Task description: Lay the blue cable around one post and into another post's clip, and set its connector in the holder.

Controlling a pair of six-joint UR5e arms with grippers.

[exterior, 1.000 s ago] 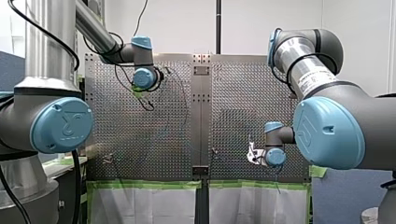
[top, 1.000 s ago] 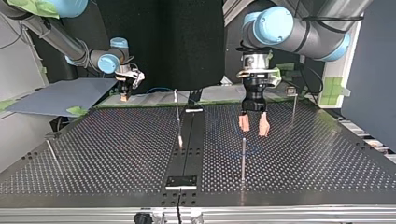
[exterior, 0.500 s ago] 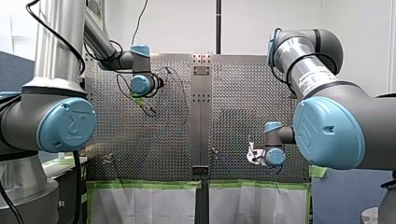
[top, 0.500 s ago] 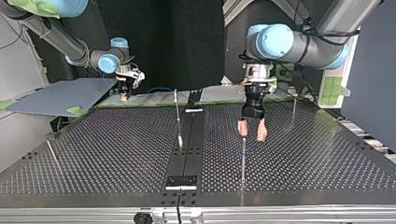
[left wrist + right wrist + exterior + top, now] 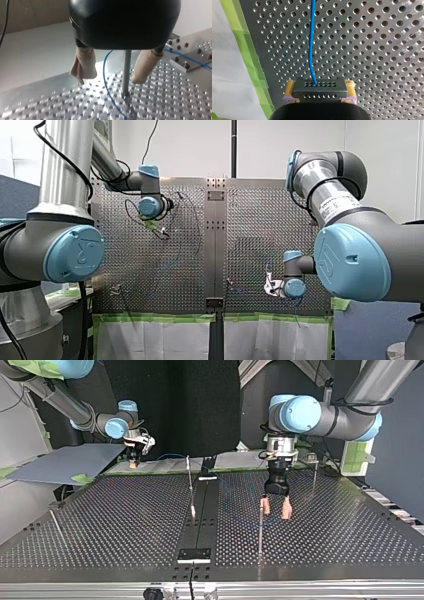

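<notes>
At the top view's left, my right gripper (image 5: 133,462) is clamped on the black connector (image 5: 320,86), and the blue cable (image 5: 311,40) leads away from it over the perforated table (image 5: 374,50). Further right, my left gripper (image 5: 275,508) hangs low, its beige pads (image 5: 83,63) spread wide with nothing held, straddling a thin post (image 5: 126,72) (the cable lies between the pads, just beside the post). The step looks like a grab of the cable here: shift sideways so the pads close on cable alone, clear of the post, then lower gently.
</notes>
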